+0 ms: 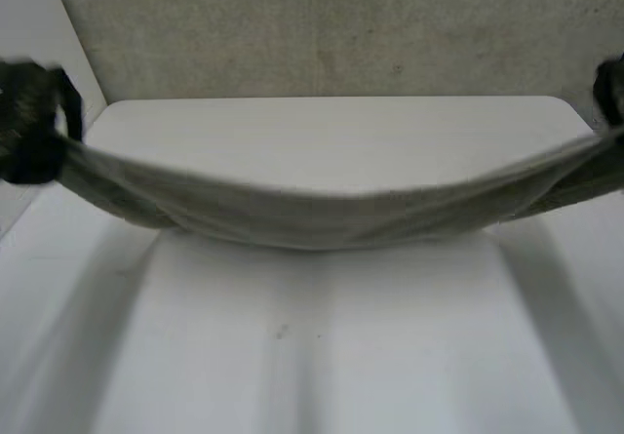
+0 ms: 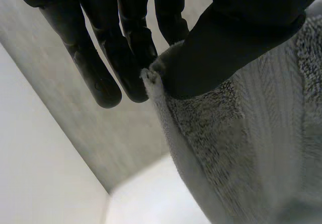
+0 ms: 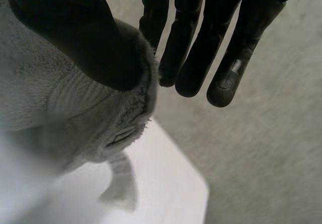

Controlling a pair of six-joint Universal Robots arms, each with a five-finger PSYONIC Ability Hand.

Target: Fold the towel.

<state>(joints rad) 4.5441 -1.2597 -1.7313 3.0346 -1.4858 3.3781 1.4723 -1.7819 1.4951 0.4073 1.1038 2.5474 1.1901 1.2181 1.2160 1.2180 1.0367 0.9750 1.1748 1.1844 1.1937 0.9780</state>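
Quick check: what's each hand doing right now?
Left hand: shut on towel, pinched at a corner.
Right hand: shut on towel, pinched at its other end.

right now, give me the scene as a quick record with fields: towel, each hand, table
towel: grey towel, lifted and stretched between both hands, sagging in the middle
left hand: left hand pinches one end of the towel, near a corner, between thumb and straight fingers
right hand: right hand pinches the other end, bunched, between thumb and fingers
table: white table, under the towel
contact: the lowest part of the sag hangs clear of the table
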